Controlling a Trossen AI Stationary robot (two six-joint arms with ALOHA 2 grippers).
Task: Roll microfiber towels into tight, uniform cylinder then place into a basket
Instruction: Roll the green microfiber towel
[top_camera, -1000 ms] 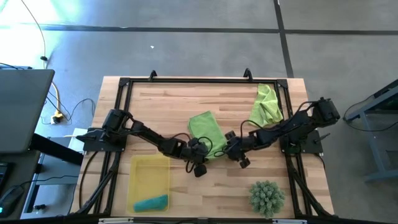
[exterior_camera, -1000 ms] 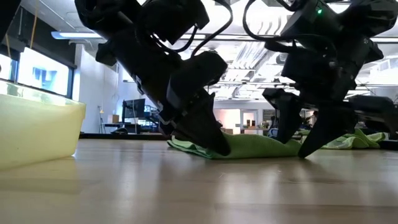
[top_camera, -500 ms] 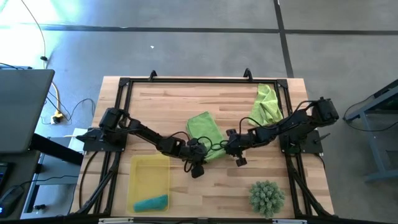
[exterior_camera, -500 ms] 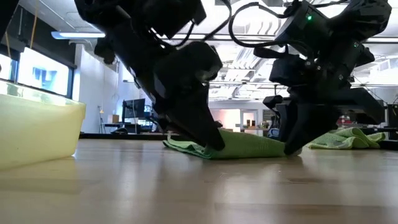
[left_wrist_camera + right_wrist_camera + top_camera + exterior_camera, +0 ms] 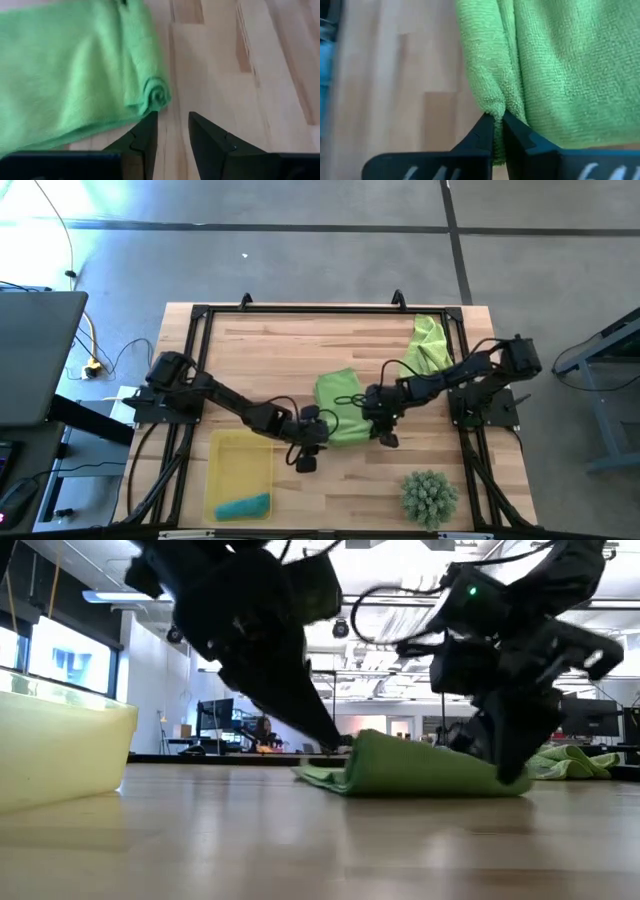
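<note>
A lime green microfiber towel (image 5: 340,402) lies mid-table. Its near edge is rolled into a small coil (image 5: 157,95) and bulges up in the low view (image 5: 420,762). My left gripper (image 5: 172,122) stands open just off the coil's end, at the towel's near left (image 5: 303,452). My right gripper (image 5: 498,120) is shut on the towel at its near right (image 5: 383,432). A second green towel (image 5: 428,345) lies crumpled at the far right. The yellow basket (image 5: 222,470) stands near left with a teal towel (image 5: 243,506) in it. My left gripper's finger (image 5: 146,127) ends right beside the towel's near edge; I cannot tell whether it touches the cloth. My right gripper pinches a bunched fold (image 5: 496,107) at the towel's rolled near edge between its two fingertips. The fingers slant down from the table's right side. The rest of the towel lies on the table.
A spiky green ball plant (image 5: 430,496) stands near the table's front right. A black frame (image 5: 300,308) runs round the table top. Bare wood (image 5: 270,350) lies between the towel and the far left corner.
My right gripper has shut on the towel's near right edge, where its fingers stood wide apart a second ago. The towel's near edge has risen into a thicker fold and the cloth has slid a little toward the right and near. My left gripper has risen a little.
</note>
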